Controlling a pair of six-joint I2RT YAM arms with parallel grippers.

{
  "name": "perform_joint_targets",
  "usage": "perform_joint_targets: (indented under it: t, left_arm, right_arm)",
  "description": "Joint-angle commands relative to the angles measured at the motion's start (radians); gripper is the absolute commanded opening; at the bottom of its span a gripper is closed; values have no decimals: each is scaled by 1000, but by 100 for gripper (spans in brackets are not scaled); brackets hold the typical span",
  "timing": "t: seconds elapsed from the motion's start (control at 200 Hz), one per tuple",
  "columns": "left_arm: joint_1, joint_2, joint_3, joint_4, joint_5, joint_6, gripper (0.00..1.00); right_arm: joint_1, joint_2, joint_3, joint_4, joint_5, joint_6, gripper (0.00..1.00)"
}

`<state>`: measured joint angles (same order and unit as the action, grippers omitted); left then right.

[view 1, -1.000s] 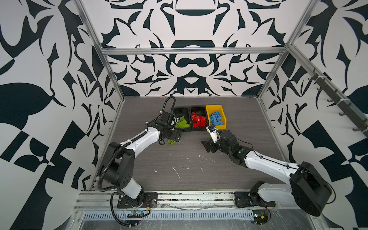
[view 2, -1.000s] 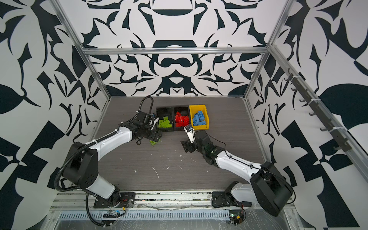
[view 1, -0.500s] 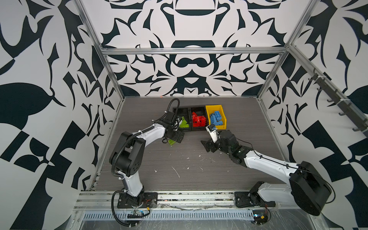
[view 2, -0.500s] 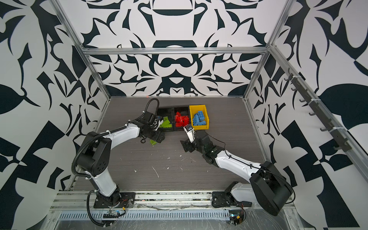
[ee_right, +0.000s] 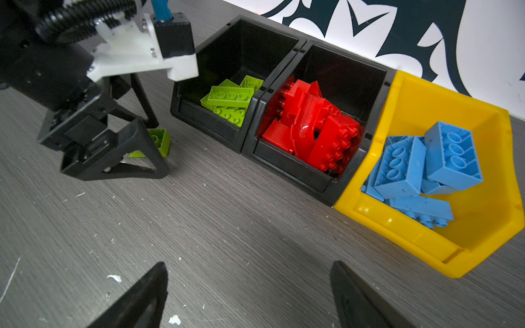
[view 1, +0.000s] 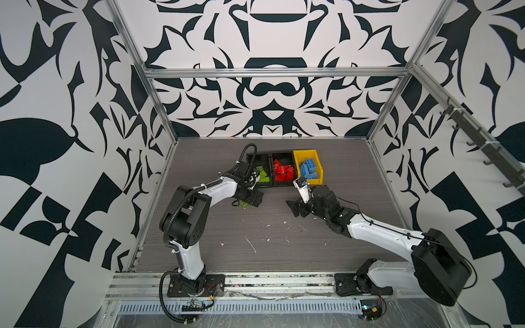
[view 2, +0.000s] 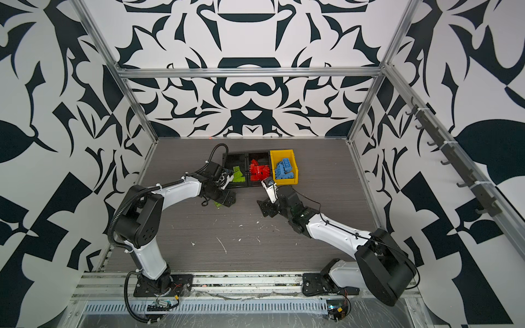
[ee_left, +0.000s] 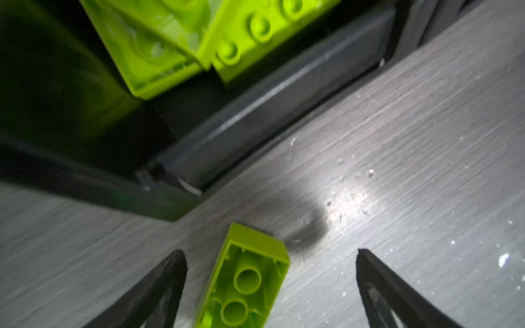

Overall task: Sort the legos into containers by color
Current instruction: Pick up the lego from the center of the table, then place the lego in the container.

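A loose lime green lego lies underside up on the table, just in front of the containers. My left gripper is open and straddles it, both fingers clear of its sides; the right wrist view shows the same gripper low over that brick. The left black bin holds green legos, the middle black bin holds red legos, and the yellow bin holds blue legos. My right gripper is open and empty over bare table before the bins.
The three bins stand side by side at the back middle of the grey wood-grain table. Small white scraps are scattered on it. Patterned walls and metal frame posts close in the workspace on three sides.
The left arm's elbow has swung inward and its gripper has shifted a little right and down around the loose green lego. The right arm has not moved.
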<state>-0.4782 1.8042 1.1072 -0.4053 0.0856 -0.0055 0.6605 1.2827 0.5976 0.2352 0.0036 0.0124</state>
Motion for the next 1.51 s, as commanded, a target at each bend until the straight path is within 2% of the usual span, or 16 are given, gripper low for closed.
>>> perform_joint_targets:
  t: [0.0,0.145,0.165,0.29,0.395,0.98,1.215,1.34,1.5]
  left_arm:
    - [-3,-48,-30,-20,23,-33,92]
    - [-5,-62,-43,-18,2,-46,86]
    - [-5,-61,-40,-19,-3,-47,82]
    - [-16,-48,-31,-30,-64,-47,72]
    - [-25,-26,-13,-53,-102,-44,68]
    - [-31,-68,12,-48,-127,-48,41]
    - [-31,-96,35,-59,-123,-51,33]
    - [-30,-113,70,-72,-116,-50,32]
    - [-30,-101,181,-91,-111,-42,32]
  right_arm:
    - [-1,1,41,6,-4,5,92]
    - [-1,2,44,3,-7,6,92]
    - [-1,1,44,3,-7,5,92]
    - [-1,3,44,3,-7,5,92]
    - [-1,14,46,1,-2,4,92]
    - [0,13,54,-10,-5,8,92]
    - [-1,1,51,-10,-7,8,92]
    - [-1,-3,50,-10,-6,8,92]
    - [-1,-2,50,-11,-8,10,92]
